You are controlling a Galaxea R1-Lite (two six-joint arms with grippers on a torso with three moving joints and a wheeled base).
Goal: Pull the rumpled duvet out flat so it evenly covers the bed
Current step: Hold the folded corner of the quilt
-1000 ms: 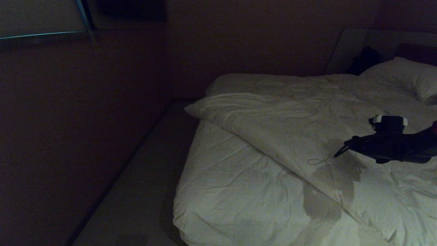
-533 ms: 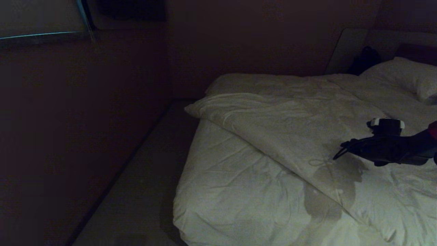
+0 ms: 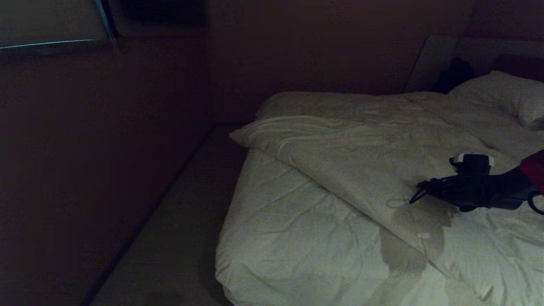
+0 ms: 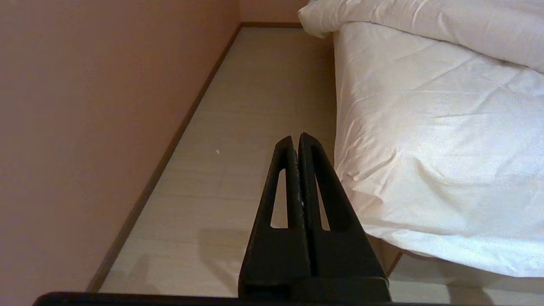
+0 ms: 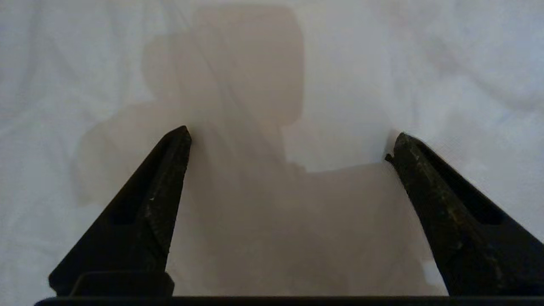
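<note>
The duvet [image 3: 382, 170] lies folded back on the bed [image 3: 272, 250]: its folded edge runs as a long diagonal from the corner overhanging the bed's wall side down toward the near side, leaving bare sheet on the foot part. The right gripper [image 3: 414, 195] hangs just above the duvet close by that fold, fingers spread wide and holding nothing; in its wrist view only white cloth and its own shadow lie between the tips. The fold sits just ahead of and below it, so this arm looks the nearer. The left gripper [image 4: 297, 142], clenched and empty, is parked over the floor [image 4: 238, 127] beside the bed. A pillow [image 3: 505, 93] rests at the bed's head.
</note>
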